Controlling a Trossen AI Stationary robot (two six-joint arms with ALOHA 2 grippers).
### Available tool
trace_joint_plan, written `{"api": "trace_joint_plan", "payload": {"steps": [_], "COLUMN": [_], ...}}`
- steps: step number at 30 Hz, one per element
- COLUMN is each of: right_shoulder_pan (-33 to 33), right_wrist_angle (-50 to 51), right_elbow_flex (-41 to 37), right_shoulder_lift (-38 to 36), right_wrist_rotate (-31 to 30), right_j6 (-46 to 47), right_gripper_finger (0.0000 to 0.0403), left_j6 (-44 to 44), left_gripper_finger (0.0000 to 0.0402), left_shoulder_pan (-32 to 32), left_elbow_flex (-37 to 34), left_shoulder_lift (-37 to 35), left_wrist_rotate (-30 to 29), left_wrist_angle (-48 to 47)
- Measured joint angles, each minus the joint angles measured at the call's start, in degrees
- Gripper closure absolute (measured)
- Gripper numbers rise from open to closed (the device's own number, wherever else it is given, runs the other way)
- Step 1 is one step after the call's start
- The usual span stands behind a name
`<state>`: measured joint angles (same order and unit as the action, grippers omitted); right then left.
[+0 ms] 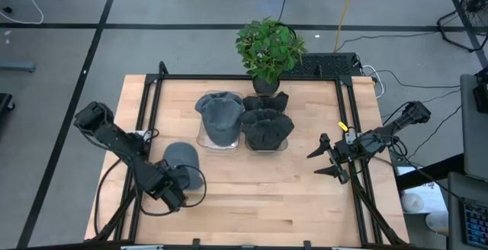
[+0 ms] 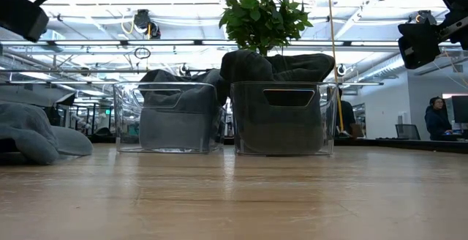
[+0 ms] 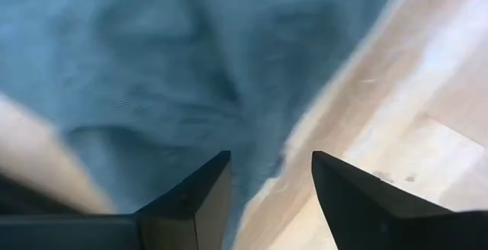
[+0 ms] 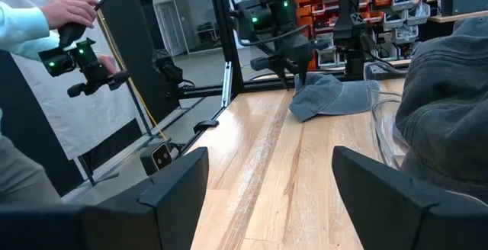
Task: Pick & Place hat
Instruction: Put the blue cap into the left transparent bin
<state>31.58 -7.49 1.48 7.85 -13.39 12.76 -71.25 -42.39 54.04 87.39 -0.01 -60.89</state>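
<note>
A grey-blue hat (image 1: 183, 161) lies on the wooden table (image 1: 259, 197) at the near left; it also shows in the low view (image 2: 36, 134) and the right wrist view (image 4: 328, 97). My left gripper (image 1: 177, 187) is open at the hat's near edge. In the left wrist view the hat's cloth (image 3: 175, 67) fills the upper left of the picture, and its edge runs between the gripper's (image 3: 271, 170) two fingers. My right gripper (image 1: 326, 158) is open and empty above the table's right side. My left gripper stands low over the hat's near edge (image 3: 267, 162), one finger (image 3: 202, 193) over the cloth and the other finger (image 3: 351, 193) over bare wood. The fingers point almost straight down. I cannot tell whether they touch the hat.
Two clear bins stand side by side at the table's far middle. The left bin (image 1: 219, 120) holds grey-blue hats, the right bin (image 1: 267, 128) dark ones. A potted plant (image 1: 267, 48) stands behind them. A person's hand (image 4: 72, 14) holds a device beyond the table's near edge.
</note>
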Motion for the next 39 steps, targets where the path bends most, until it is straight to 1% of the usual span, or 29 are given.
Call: {"api": "trace_joint_plan", "payload": {"steps": [3,12,17,20,24,27,29,33,34,39], "right_shoulder_pan": [0.0,0.0,0.0,0.0,0.0,0.0,0.0,0.0,0.0,0.0], "right_wrist_angle": [0.0,0.0,0.0,0.0,0.0,0.0,0.0,0.0,0.0,0.0], "right_elbow_flex": [0.0,0.0,0.0,0.0,0.0,0.0,0.0,0.0,0.0,0.0], "right_shoulder_lift": [0.0,0.0,0.0,0.0,0.0,0.0,0.0,0.0,0.0,0.0], "right_wrist_rotate": [0.0,0.0,0.0,0.0,0.0,0.0,0.0,0.0,0.0,0.0], "right_j6": [0.0,0.0,0.0,0.0,0.0,0.0,0.0,0.0,0.0,0.0], "right_gripper_finger": [0.0135,0.0135,0.0135,0.0135,0.0135,0.0135,0.0135,0.0135,0.0135,0.0135], "left_j6": [0.9,0.6,3.3,4.9,4.7,4.9,4.7,4.9,5.2,6.8], "left_gripper_finger": [0.0203,0.0201,0.0201,0.0201,0.0206,0.0237,0.0274,0.0368,0.0380,0.0377], "left_shoulder_pan": [-1.0,-2.8,-2.7,-2.7,-2.7,-2.7,-2.7,-2.7,-2.7,-2.7], "left_elbow_flex": [-1.5,-6.9,-9.6,-10.9,-11.6,-11.6,-11.6,-11.7,-11.7,-11.6], "left_shoulder_lift": [0.0,0.0,0.0,0.0,-0.1,-0.1,-0.1,-0.1,-0.1,-0.1], "left_wrist_rotate": [-0.3,-0.9,0.3,-0.2,-2.1,-2.6,-2.9,-3.2,-3.2,-2.8], "left_wrist_angle": [3.2,4.8,13.1,17.7,18.2,17.9,17.7,17.3,17.3,17.3]}}
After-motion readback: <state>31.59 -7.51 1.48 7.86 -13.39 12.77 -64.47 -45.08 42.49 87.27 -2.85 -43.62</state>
